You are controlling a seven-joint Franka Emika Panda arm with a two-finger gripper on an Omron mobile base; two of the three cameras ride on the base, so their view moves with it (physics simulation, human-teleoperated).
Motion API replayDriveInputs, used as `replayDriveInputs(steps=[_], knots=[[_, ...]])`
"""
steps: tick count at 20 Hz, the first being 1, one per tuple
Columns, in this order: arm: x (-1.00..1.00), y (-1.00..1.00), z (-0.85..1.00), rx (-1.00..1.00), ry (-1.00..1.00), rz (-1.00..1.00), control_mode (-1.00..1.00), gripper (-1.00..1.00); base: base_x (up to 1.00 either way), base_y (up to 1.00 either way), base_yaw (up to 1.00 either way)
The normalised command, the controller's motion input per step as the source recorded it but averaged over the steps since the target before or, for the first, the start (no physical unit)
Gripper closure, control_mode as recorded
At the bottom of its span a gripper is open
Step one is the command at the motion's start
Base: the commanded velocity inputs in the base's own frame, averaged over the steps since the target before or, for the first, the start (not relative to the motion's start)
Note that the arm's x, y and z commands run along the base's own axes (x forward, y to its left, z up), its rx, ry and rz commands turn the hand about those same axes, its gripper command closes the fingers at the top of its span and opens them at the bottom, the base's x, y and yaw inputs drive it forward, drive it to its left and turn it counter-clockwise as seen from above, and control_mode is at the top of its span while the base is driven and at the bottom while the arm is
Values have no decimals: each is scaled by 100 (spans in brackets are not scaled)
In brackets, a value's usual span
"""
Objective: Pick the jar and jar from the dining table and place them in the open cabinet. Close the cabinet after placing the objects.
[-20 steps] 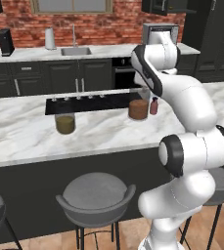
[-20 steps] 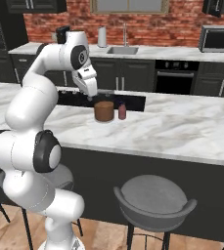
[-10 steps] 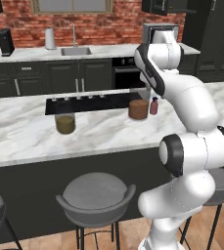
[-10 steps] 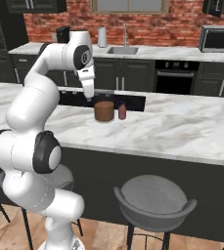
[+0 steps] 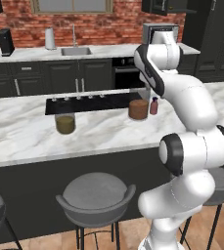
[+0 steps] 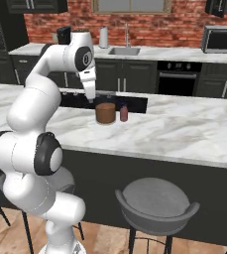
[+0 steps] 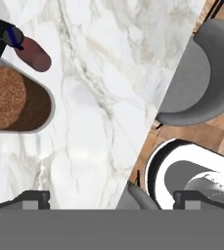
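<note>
Marble table lies bare toward its near edge, with stools below. We see the brown jar just beside a small pink bottle, the olive jar well apart. Gripper hovers spread wide, empty, slightly lower than half a second ago.

I see both jars upright on the marble bench, well apart: the brown jar by the cooktop's right end, the olive jar at its left front edge.
</note>
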Motion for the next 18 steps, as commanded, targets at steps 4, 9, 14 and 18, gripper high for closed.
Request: replayDriveInputs(steps=[4,9,14,18], knots=[[20,0,0,0,0,-2,-100,-100,0,0,0],[20,0,0,0,0,-2,-100,-100,0,0,0],[21,7,0,0,0,-5,-100,-100,0,0,0],[20,14,0,0,1,-7,-100,-100,0,0,0]])
